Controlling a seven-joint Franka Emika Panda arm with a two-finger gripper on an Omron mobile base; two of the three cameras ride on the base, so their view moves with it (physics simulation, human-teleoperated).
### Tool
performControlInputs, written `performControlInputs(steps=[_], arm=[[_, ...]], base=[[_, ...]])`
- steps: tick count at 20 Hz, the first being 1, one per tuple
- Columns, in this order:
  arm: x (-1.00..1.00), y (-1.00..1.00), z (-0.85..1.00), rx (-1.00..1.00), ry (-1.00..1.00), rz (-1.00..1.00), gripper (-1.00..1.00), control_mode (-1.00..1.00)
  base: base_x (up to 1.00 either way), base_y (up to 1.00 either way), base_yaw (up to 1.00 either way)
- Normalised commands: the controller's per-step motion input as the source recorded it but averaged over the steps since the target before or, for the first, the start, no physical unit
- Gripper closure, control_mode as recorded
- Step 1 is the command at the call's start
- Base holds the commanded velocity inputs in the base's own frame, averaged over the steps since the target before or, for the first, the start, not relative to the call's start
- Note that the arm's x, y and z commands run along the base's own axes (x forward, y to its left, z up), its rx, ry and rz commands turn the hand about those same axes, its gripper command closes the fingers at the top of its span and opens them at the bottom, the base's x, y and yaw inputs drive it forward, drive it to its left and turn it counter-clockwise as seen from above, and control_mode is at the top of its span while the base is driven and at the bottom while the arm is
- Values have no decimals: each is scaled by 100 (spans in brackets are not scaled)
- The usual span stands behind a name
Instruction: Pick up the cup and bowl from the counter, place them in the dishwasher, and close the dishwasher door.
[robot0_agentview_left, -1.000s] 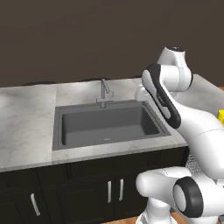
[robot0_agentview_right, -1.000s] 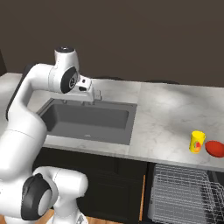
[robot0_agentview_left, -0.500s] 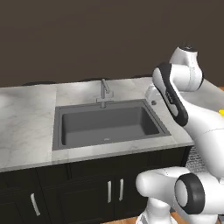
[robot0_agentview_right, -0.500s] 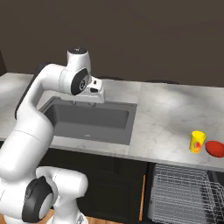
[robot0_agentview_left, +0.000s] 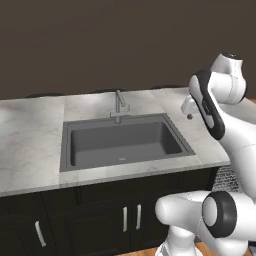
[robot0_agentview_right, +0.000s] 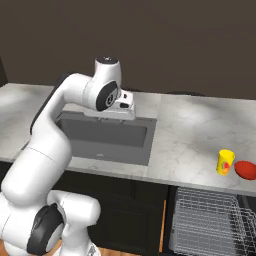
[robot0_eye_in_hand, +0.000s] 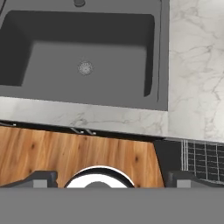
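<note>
Nearest, at the lower right of the right base view, the dishwasher's wire rack stands pulled out under the counter. Just above it, near the frame's right edge, the yellow cup stands beside the red bowl, both on the marble. Farther back, mid-frame, the gripper hangs over the sink, jaws spread wide and empty, well apart from both dishes.

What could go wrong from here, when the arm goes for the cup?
The cup stands almost against the bowl, near the counter edge: open fingers may knock the bowl off. The gripper hangs far away over the sink, so a wide swing is needed.
</note>
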Motion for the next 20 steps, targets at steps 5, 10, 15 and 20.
performControlInputs(steps=[5, 10, 15, 20], arm=[[0, -50, 0, 0, 0, 0, -100, -100], [0, -47, -4, -1, 0, 0, -100, -100], [0, -43, -12, -6, 0, 0, -100, -100], [1, -43, -16, -11, 0, 0, -100, -100]], base=[[0, 0, 0], [0, 0, 0], [0, 0, 0], [0, 0, 0]])
